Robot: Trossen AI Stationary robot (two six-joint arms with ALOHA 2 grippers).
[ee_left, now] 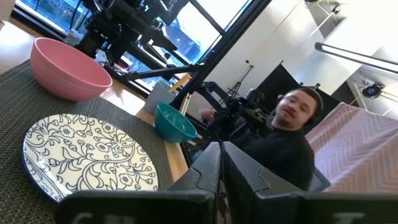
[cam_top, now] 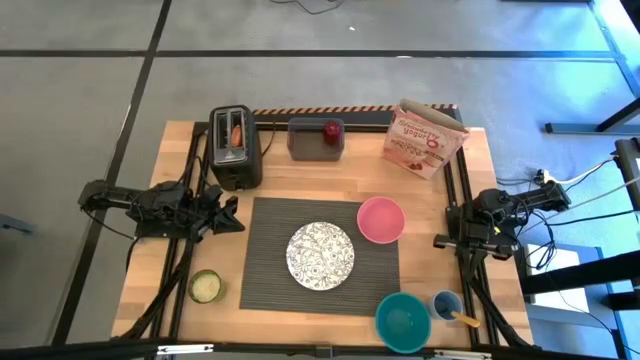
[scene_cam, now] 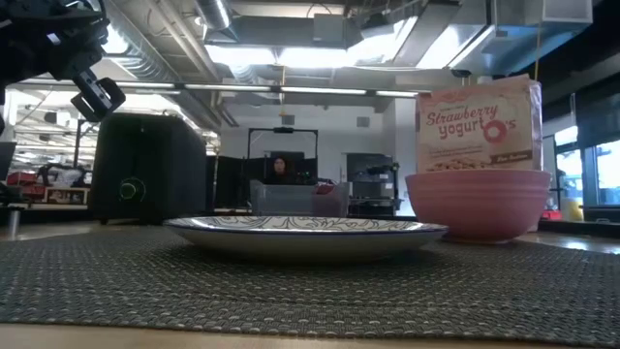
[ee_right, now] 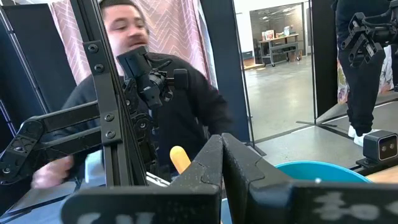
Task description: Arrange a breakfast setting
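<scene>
Left claw point(ee_left: 221, 163) (shut, empty) beside plate point(cam_top: 320, 255)

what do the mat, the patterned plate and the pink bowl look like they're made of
Mat: probably woven vinyl or similar synthetic, matte dark grey; fine ribs run across it and the low view shows a coarse weave.
Plate: likely glazed ceramic, white with a black scroll print; its rim catches a soft sheen.
Pink bowl: smooth and evenly coloured, with a dull shine; plastic or glazed ceramic, hard to tell which.
</scene>
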